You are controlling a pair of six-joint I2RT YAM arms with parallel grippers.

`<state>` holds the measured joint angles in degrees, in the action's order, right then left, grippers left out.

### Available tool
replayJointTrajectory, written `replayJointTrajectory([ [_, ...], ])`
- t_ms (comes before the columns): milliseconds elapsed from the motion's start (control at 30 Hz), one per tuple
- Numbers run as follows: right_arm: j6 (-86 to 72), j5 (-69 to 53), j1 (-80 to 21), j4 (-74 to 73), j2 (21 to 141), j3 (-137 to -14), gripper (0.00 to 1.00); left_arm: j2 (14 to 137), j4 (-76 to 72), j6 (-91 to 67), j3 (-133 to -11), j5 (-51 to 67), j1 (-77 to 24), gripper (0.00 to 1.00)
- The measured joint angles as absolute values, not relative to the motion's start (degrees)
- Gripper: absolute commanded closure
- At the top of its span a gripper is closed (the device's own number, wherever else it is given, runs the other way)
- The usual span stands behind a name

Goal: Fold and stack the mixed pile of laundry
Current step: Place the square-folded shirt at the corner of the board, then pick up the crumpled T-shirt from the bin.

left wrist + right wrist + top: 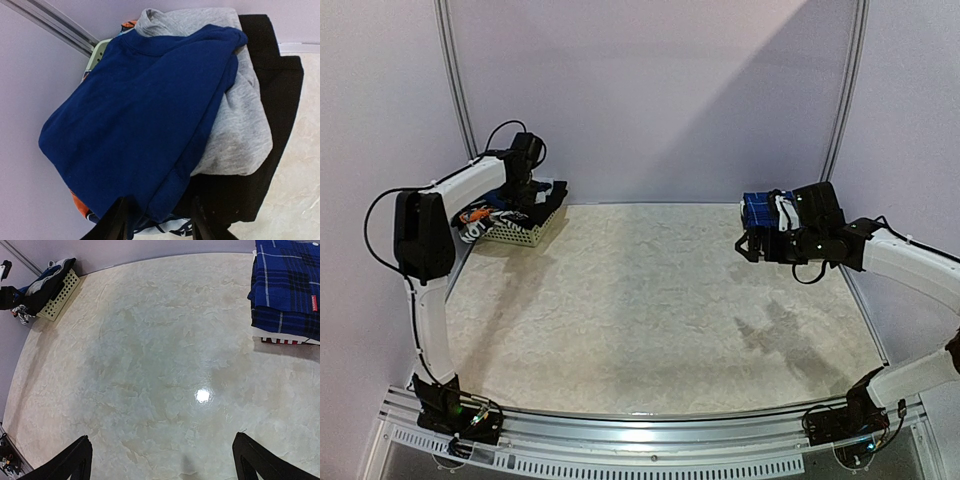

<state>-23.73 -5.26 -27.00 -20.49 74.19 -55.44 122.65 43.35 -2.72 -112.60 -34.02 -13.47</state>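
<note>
The laundry pile [525, 205] sits heaped in a cream basket [530, 232] with round holes at the back left. In the left wrist view a navy garment [140, 120] lies on top of a grey piece [240, 130], a black piece [280, 100] and an orange-white piece [80, 207]. My left gripper [157, 222] is open just above the pile, with the navy garment's lower edge between its fingers. A folded blue-and-black plaid shirt [285, 285] lies at the right on a red-and-white striped piece [280, 340]. My right gripper [162, 460] is wide open and empty above bare table, beside the plaid shirt [758, 210].
The pale marbled table [650, 300] is enclosed by lilac walls with a metal frame rail [55, 25] close behind the basket. The basket also shows far left in the right wrist view [62, 292].
</note>
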Motion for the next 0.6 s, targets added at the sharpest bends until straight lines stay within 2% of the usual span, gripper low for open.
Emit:
replayJointTrajectory([
  [100,-23.73,-5.26,-27.0,-20.49,74.22,-55.44,0.01,123.2,43.35,-2.39,-112.6,-33.87,-13.43,0.65],
  [267,-23.7,-5.28,-27.0,-20.51,74.35,-55.44,0.01,123.9,42.81,-1.56,-112.6,-34.09,-13.41,0.69],
  [433,-23.7,-5.26,-27.0,-20.51,74.5,-55.44,0.01,125.21,42.37,-1.13,-113.75,-35.03,-13.3,0.83],
  [500,-23.7,-5.28,-27.0,-20.51,74.65,-55.44,0.01,125.78,42.15,-0.56,-114.13,-35.62,-13.21,1.0],
  [600,-23.7,-5.28,-27.0,-20.53,74.94,-55.44,0.01,126.15,41.58,-0.54,-114.17,-36.64,-13.13,1.0],
])
